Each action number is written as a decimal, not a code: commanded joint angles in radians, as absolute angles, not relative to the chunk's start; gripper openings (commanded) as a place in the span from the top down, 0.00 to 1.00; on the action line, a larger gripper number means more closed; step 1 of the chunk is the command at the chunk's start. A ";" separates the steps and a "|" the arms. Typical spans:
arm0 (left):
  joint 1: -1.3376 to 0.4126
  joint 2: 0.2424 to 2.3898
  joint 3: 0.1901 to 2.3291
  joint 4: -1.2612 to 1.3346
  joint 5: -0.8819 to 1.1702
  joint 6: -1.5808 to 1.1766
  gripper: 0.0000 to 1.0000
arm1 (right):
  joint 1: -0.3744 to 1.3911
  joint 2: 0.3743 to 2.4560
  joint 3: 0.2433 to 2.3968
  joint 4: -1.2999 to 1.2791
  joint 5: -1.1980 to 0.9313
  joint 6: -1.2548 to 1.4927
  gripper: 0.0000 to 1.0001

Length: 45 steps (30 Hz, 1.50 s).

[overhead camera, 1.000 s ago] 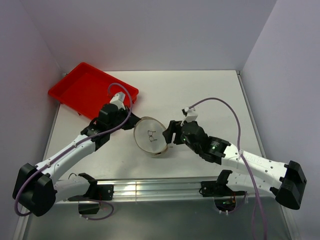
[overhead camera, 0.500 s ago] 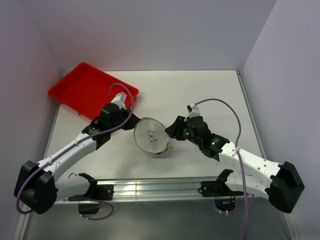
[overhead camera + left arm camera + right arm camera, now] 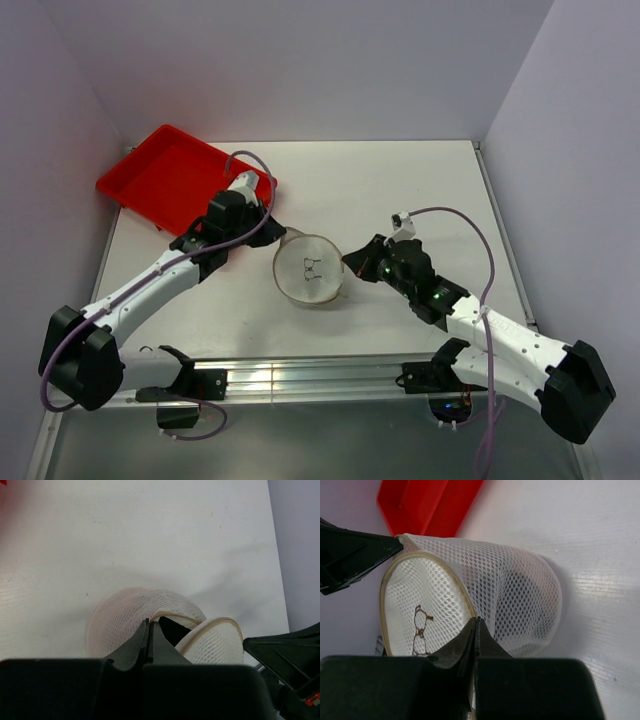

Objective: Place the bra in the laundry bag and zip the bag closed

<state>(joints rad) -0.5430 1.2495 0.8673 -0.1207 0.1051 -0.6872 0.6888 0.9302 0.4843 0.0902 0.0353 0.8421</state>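
Left gripper (image 3: 276, 231), its jaws pressed together, is pinching the rim of the laundry bag (image 3: 310, 278) on the side nearest the red tray (image 3: 165, 180), while the right gripper (image 3: 349, 262), jaws likewise drawn tight, is nipping the rim on the opposite side. The small drum of white mesh is lying between the two arms near the middle of the white table (image 3: 420, 190), tipped so that its round face, with the little black bra outline (image 3: 312, 267), is turning up toward the overhead camera. From the left wrist, the cream-edged rim is gaping just beside the closed fingertips (image 3: 148, 630), and a patch of black fabric (image 3: 169, 629) is showing in that gap. From the right wrist, a dim dark mass is showing through the mesh wall, its shape too blurred to make out. The tray is sitting at the table's far left corner, apart from the bag, with the left arm reaching past its near edge.
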 commanded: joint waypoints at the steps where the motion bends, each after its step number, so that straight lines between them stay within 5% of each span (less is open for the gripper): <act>1: -0.531 1.281 0.975 -0.155 0.034 -0.631 0.98 | 0.681 0.881 0.465 0.149 0.120 0.876 1.00; 14: -0.526 1.145 0.951 -0.232 0.006 -0.623 0.28 | 0.683 0.942 0.455 0.282 0.196 0.982 1.00; 17: -0.529 1.025 0.881 -0.288 0.052 -0.641 0.30 | 0.684 0.969 0.479 0.282 0.189 0.971 1.00; 24: -0.754 0.759 0.716 -0.307 0.006 -0.865 0.56 | 0.712 0.973 0.492 0.267 0.196 0.959 1.00; 28: -0.889 0.724 0.626 -0.202 -0.040 -0.994 0.57 | 0.729 0.971 0.505 0.261 0.189 0.966 1.00; 32: -1.014 0.776 0.503 -0.028 -0.129 -1.106 0.48 | 0.738 0.966 0.514 0.242 0.204 0.960 0.99; 34: -1.074 0.790 0.467 0.070 -0.196 -1.150 0.43 | 0.739 0.962 0.509 0.233 0.204 0.954 0.94; 41: -1.157 0.911 0.414 0.342 -0.242 -1.209 0.36 | 0.739 0.934 0.505 0.183 0.164 0.904 0.31; 45: -1.203 1.002 0.434 0.409 -0.255 -1.207 0.37 | 0.738 0.913 0.479 0.154 0.121 0.890 0.14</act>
